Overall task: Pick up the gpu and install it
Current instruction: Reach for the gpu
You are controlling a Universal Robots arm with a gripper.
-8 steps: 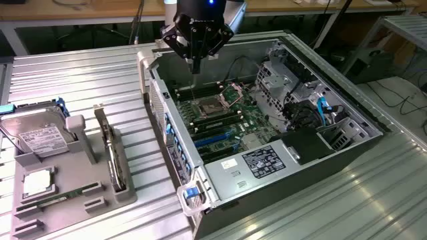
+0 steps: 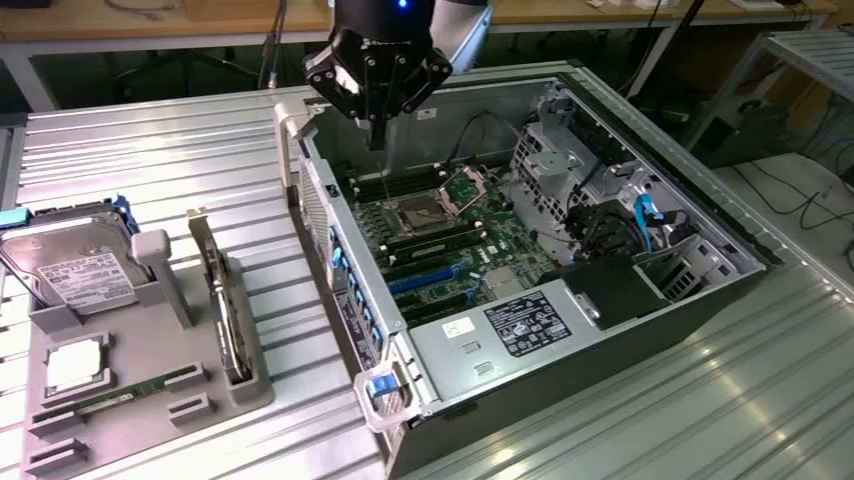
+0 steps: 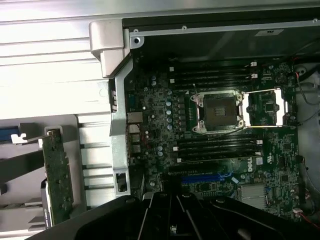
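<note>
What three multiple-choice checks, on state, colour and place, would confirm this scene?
1. The gripper over the open case is: A) shut and empty B) shut on a card C) wide open.
2. The hard drive has a label that is: A) red B) white C) yellow.
3. The gpu is: A) in the case B) on edge in the grey tray C) on the hard drive.
Answers: 1 A, fingers together with nothing between them; 2 B, pale label on the silver drive; 3 B, it stands in the tray's slot.
</note>
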